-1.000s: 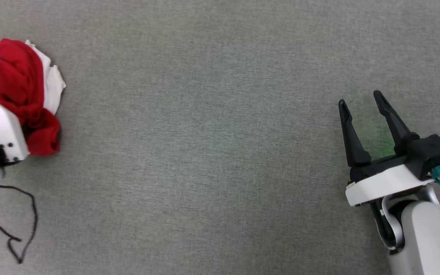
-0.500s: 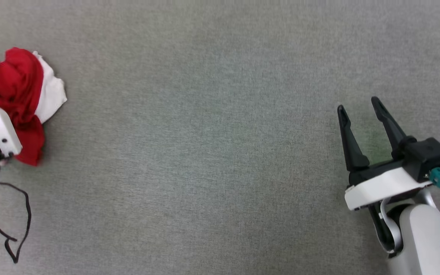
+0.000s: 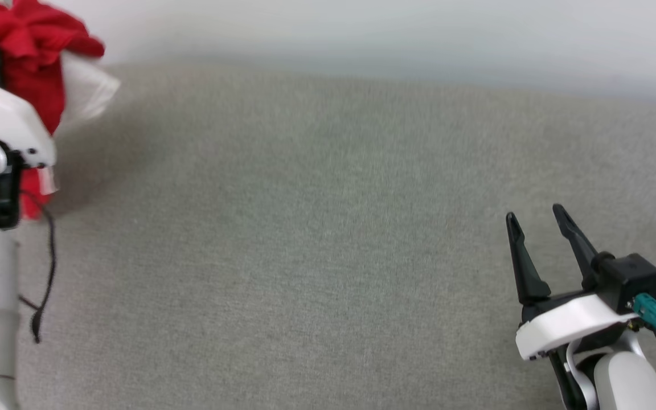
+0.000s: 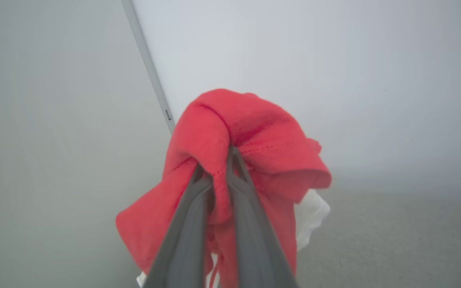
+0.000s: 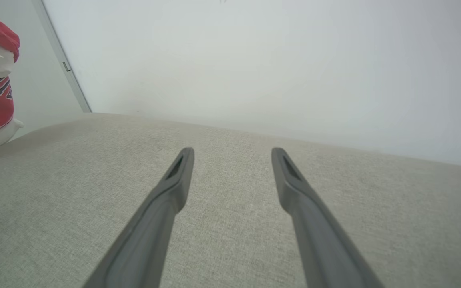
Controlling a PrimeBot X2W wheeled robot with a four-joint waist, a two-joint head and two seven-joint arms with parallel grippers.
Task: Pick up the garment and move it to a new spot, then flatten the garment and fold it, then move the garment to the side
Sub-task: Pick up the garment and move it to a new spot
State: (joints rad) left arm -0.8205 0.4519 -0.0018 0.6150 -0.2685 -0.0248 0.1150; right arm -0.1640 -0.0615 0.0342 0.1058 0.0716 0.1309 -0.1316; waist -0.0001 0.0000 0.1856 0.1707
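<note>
Garment (image 4: 254, 132) hung bunched from the left gripper (image 4: 216, 166) at far left of the head view, long axis roughly vertical, red bulk uppermost and white sleeve trailing down toward the grey cloth surface (image 3: 305, 228); contact with it unclear. Left fingers were pinched together on a red fold, fabric spilling over the tips and down both sides. Right gripper (image 3: 534, 212) sat well apart at lower right, fingers spread wide.
</note>
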